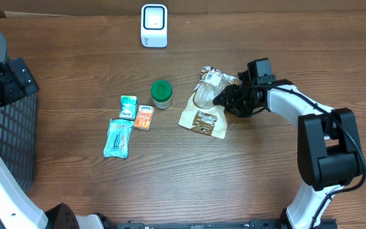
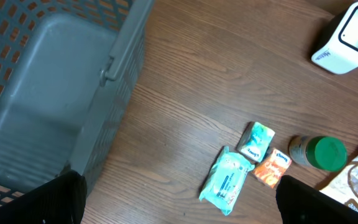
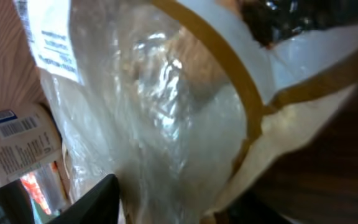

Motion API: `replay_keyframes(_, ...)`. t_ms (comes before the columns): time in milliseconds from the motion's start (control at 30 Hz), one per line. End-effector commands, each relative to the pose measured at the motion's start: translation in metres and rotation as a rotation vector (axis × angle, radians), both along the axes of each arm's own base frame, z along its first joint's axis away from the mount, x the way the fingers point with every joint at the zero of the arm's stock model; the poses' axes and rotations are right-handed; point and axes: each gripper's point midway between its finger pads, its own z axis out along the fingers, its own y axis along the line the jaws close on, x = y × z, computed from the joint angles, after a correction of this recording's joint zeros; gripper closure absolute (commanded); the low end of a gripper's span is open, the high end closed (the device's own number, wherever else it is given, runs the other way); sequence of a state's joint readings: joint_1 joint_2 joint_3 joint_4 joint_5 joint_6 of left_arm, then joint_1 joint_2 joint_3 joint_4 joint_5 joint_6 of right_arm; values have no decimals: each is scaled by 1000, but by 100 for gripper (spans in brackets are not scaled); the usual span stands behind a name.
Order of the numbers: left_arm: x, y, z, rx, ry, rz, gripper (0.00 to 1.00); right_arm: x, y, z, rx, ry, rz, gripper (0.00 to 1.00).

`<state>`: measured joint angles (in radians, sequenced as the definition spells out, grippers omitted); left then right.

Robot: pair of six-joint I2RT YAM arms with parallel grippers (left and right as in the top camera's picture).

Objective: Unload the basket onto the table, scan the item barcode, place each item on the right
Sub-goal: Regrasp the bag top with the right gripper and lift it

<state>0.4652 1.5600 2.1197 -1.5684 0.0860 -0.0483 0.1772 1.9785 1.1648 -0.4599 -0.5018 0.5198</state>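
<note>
The item is a snack bag (image 1: 203, 108) of clear film and tan paper, lying right of centre on the wooden table. My right gripper (image 1: 226, 98) is at its right edge. In the right wrist view the bag (image 3: 166, 93) fills the space between the two fingers of the right gripper (image 3: 185, 202), and the film presses against the left finger (image 3: 98, 199). A white label with a barcode (image 3: 11, 127) shows at the left of that view. The white scanner (image 1: 154, 25) stands at the table's back edge. My left gripper (image 2: 179, 208) hangs open by the basket, holding nothing.
A grey mesh basket (image 1: 11, 140) stands at the left edge. A green-lidded jar (image 1: 161, 93), a small green packet (image 1: 128, 107), an orange packet (image 1: 144, 117) and a teal wipes pack (image 1: 118, 137) lie left of the bag.
</note>
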Motion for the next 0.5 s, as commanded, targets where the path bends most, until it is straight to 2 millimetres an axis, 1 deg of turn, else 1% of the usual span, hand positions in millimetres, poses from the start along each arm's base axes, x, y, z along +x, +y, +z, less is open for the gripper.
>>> replay_keyframes(0,1,-2,4,6,-14,-20,0,-10,-5,-37,-45,59,17,59)
replay_keyframes(100,1,-2,4,6,-14,-20,0,-9,-2,-39,-44,26,67,72)
replay_keyframes(133,1,-2,4,6,-14,-20,1,-9,0,-37,-36,4,99,85)
replay_keyframes(167,1,-2,4,6,-14,-20,1,-8,3,-34,-28,-12,123,94)
replay_keyframes(200,1,-2,4,6,-14,-20,0,-7,4,-32,-16,-22,141,96)
replay_keyframes(300,1,-2,4,6,-14,-20,0,-3,10,-14,56,-49,167,96)
replay_keyframes(400,1,-2,4,6,-14,-20,0,5,10,14,110,-83,164,96)
replay_keyframes(467,1,-2,4,6,-14,-20,0,8,10,42,130,-114,164,96)
